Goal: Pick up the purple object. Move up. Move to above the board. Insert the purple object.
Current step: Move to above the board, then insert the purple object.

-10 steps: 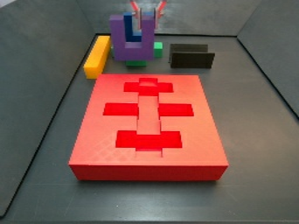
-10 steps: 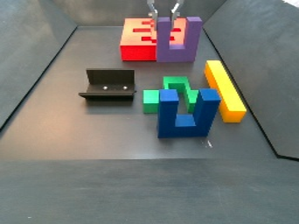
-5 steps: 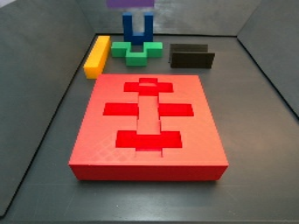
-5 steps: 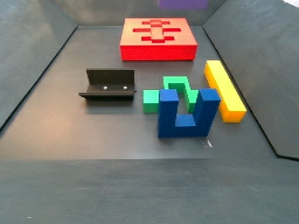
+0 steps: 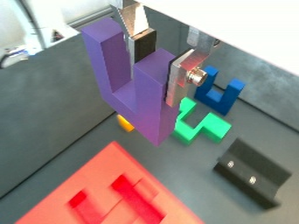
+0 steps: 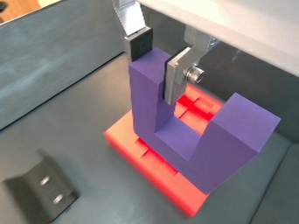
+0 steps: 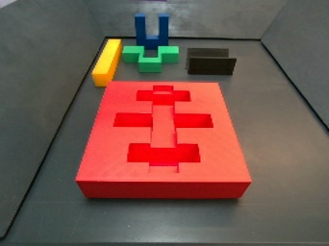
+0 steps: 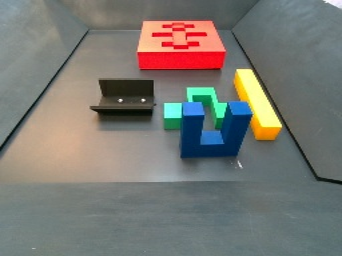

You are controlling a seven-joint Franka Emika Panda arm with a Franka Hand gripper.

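My gripper (image 5: pixel 162 63) is shut on one prong of the purple object (image 5: pixel 138 96), a matte U-shaped block hanging base-down high above the floor. Both wrist views show this grip, with the gripper (image 6: pixel 160 61) clamping the prong's top and the purple object (image 6: pixel 187 144) dangling below. The red board (image 7: pixel 164 135) with its brighter recessed slots lies flat on the floor. In a wrist view part of the board (image 6: pixel 128 137) shows under the block, and the board (image 5: pixel 100 188) also appears off to one side. Neither gripper nor purple object appears in either side view.
A yellow bar (image 7: pixel 106 61), a green block (image 7: pixel 157 58) and a blue U-shaped block (image 7: pixel 152 34) stand beyond the board (image 8: pixel 183 44). The dark fixture (image 7: pixel 211 61) sits beside them. The grey walls slope up around the floor.
The gripper has lifted the purple object up and sideways. It left the top of both side views, where it showed a second ago.
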